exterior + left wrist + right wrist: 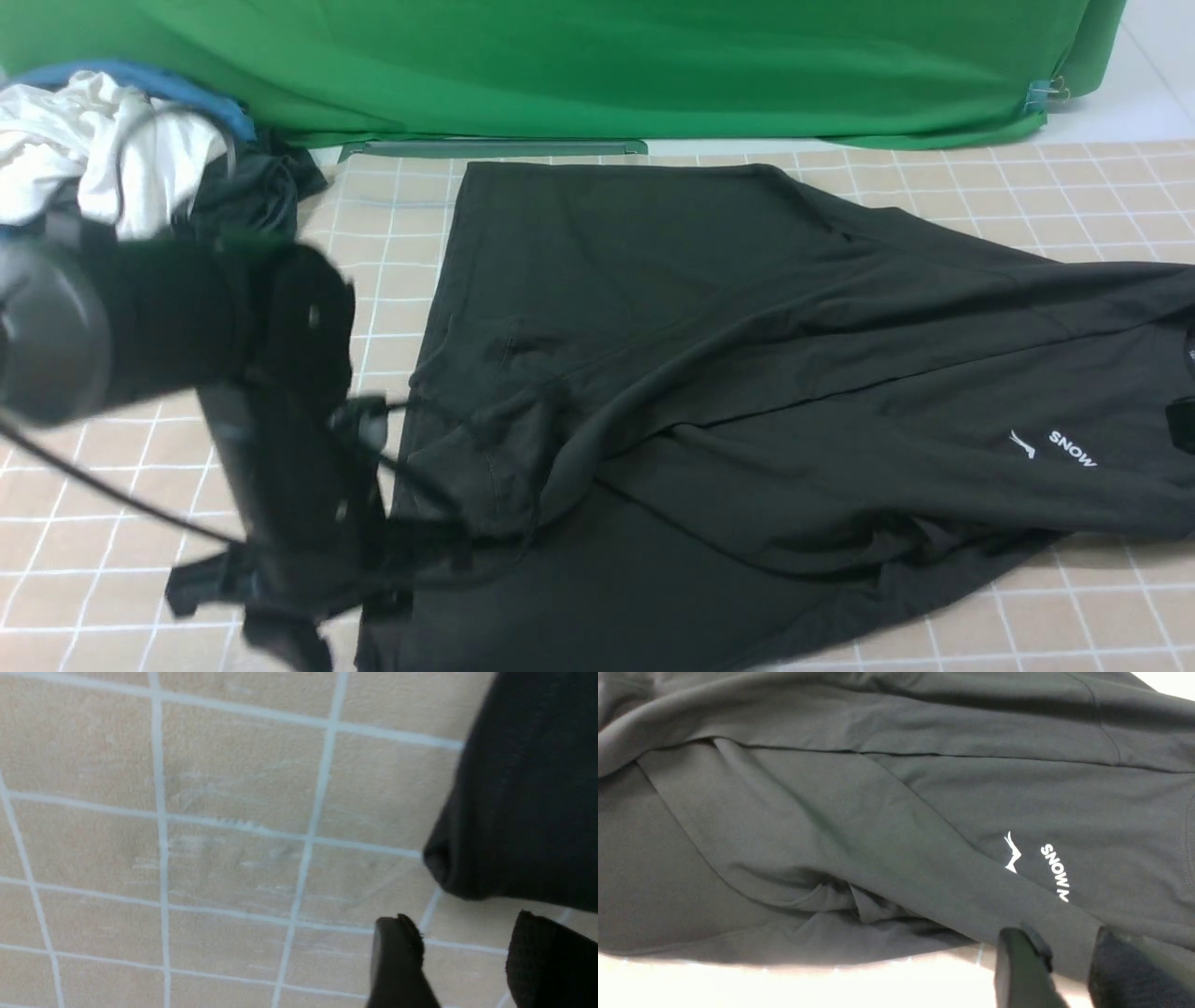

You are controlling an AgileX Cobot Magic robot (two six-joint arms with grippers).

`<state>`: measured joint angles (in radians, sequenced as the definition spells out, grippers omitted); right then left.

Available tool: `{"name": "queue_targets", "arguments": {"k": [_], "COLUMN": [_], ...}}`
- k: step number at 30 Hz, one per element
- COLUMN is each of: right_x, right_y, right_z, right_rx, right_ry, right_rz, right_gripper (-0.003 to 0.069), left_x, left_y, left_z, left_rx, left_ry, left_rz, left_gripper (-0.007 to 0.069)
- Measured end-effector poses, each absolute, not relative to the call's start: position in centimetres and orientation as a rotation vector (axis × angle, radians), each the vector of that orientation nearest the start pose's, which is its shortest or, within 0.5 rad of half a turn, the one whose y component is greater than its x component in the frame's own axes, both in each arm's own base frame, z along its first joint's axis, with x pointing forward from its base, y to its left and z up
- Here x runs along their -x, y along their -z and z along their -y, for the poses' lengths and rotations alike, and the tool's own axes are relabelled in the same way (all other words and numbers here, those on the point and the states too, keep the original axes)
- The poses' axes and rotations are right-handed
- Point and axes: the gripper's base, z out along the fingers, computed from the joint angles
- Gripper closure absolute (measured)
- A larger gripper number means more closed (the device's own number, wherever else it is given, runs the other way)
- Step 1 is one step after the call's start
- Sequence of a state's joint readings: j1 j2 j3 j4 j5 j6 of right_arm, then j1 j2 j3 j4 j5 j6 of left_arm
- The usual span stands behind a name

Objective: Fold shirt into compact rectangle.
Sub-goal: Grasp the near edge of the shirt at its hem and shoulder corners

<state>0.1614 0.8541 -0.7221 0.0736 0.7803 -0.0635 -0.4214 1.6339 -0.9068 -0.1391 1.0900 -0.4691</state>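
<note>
- Front view shows the shirt spread over the middle and right of the counter, with its logo toward the right edge.
- Left claw is open and empty, just beside the shirt's border.
- Right claw hovers part open over the shirt; it holds nothing.
- I judge the cloth light, soft and limp: better to pinch a border or corner, all layers together.

Tiled mat, shirt (rumpled), clothes pile
</note>
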Motion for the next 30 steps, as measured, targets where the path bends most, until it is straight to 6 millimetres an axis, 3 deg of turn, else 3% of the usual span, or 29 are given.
{"name": "queue_targets", "arguments": {"k": [4, 7, 14, 19, 26, 30], "right_x": [-15.4, -15.4, -15.4, -15.4, -15.3, -14.8], "right_y": [-30.5, -30.5, -30.5, -30.5, -30.4, -30.0], "right_z": [-3.0, -3.0, -3.0, -3.0, -3.0, -2.9], "right_rx": [0.231, 0.231, 0.230, 0.230, 0.233, 0.246], "right_ry": [-0.132, -0.132, -0.133, -0.133, -0.133, -0.124], "right_rz": [-2.388, -2.389, -2.389, -2.389, -2.407, -2.478], "right_gripper": [0.0419, 0.0419, 0.0419, 0.0419, 0.0419, 0.0419], "left_x": [-22.9, -23.4, -23.8, -23.8, -23.8, -23.8], "left_y": [-16.7, -16.3, -16.1, -16.1, -16.2, -18.3], "left_z": [11.5, 11.8, 12.2, 12.2, 12.5, 12.1], "left_rx": [0.222, 0.252, 0.220, 0.222, 0.283, 0.262], "left_ry": [0.117, 0.210, 0.268, 0.272, 0.335, 0.370], "left_rz": [-3.247, -3.160, -3.117, -3.118, -3.117, -3.074], "left_gripper": [0.0165, 0.0112, 0.0115, 0.0209, 0.0569, 0.0604]}}
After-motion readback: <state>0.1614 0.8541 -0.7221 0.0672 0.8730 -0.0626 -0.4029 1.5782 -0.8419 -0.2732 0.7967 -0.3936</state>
